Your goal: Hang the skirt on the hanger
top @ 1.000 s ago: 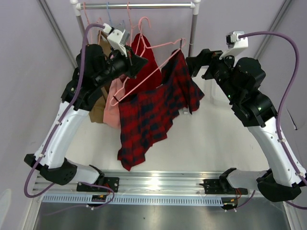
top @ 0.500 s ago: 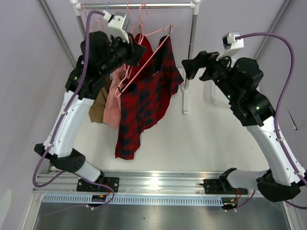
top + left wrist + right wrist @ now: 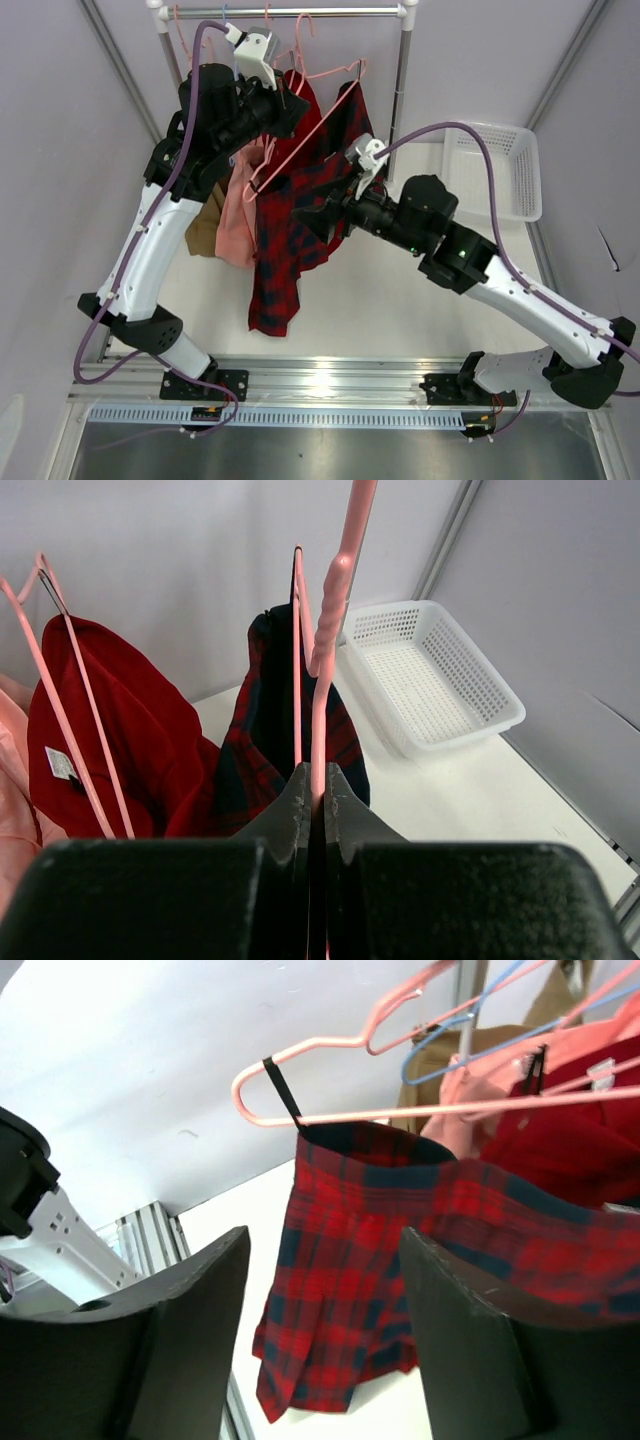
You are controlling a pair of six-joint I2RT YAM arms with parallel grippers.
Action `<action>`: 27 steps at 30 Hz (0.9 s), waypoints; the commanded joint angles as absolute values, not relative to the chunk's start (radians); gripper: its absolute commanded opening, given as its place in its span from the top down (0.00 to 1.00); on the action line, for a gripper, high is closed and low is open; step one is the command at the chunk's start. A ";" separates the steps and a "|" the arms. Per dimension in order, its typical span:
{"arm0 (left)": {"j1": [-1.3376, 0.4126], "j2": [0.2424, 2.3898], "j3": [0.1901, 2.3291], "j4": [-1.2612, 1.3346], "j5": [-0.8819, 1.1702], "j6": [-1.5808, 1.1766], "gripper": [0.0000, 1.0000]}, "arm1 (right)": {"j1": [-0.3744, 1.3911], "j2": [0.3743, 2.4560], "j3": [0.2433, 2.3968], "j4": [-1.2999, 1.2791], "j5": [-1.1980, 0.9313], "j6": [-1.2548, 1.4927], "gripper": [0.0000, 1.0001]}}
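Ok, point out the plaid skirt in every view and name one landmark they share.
Top external: skirt at centre, hanging down.
Left wrist: middle, behind the hanger.
Right wrist: lower centre, filling the middle.
Shared landmark: the pink hanger carrying it.

A metal garment rail (image 3: 290,12) is set against plain lilac-grey walls (image 3: 60,150). Below the rail, a white tabletop (image 3: 400,300) is evenly lit. Right of the rail, a white perforated basket (image 3: 495,170) is placed.

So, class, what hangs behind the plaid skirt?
A plain red garment, a pink one and a brown one hang behind the skirt; it covers their lower parts.
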State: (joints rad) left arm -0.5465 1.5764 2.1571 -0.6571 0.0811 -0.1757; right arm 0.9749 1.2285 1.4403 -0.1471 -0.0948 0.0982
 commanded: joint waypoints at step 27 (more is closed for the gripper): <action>-0.545 1.574 2.235 -0.581 0.101 -0.167 1.00 | 1.085 1.469 1.558 0.235 0.049 -0.028 0.57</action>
State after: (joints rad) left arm -0.5468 1.5860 2.1708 -0.6636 0.0864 -0.1749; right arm 1.0763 1.4498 1.4914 0.1730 0.0292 -0.0048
